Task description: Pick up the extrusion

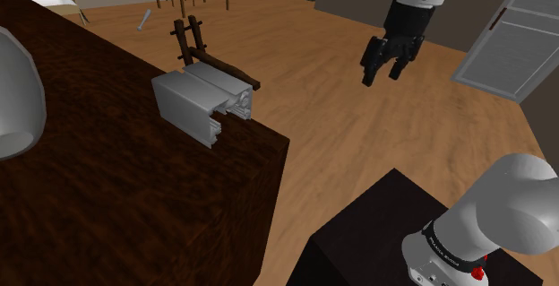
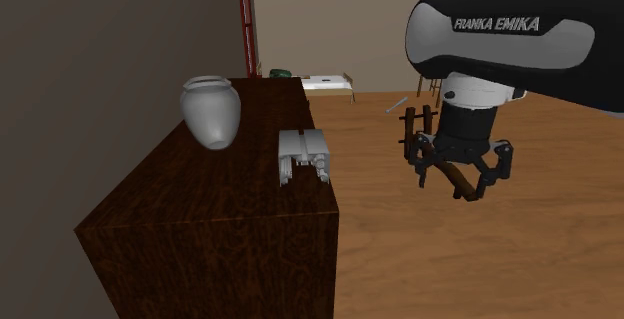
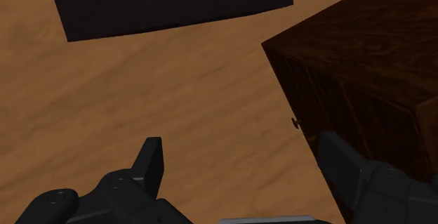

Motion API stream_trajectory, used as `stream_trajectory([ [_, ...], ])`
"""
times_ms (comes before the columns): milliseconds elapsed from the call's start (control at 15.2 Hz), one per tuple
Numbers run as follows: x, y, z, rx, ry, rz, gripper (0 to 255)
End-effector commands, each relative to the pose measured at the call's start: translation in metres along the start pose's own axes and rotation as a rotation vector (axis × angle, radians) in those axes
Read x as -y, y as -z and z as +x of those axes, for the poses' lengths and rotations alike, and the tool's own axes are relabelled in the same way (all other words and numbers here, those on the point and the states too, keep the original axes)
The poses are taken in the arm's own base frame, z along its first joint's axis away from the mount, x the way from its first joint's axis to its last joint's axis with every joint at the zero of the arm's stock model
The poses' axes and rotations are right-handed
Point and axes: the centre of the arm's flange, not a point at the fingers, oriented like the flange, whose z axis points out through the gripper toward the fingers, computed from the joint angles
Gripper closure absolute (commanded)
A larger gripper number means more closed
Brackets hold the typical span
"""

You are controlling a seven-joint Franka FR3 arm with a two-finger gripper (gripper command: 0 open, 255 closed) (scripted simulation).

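Stand (image 1: 358, 239) lower right in shoulder view; tool (image 1: 381, 76) hangs over floor (image 1: 340, 141), jaws apart, empty, well apart from grey extrusion (image 1: 202, 105) at counter (image 1: 134, 203) edge. 2nd ext view: extrusion sits by counter corner, vase (image 2: 210, 112) near it. Wrist view: fingers (image 3: 151, 161) wide, just floor btwn them. Extrusion prob stiff, light-ish, smooth. Pinch flat sides mid-length, avoid slotted end.
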Motion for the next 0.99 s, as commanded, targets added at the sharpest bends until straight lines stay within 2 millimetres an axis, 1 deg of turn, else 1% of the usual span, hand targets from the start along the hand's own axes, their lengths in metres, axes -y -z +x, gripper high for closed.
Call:
stream_trajectory([
  [0, 0.024, 0.002, 0.007, 0.001, 0.004, 0.005, 0],
  [924, 0.200, 0.012, 0.043, 0.004, 0.038, 0.035, 0],
])
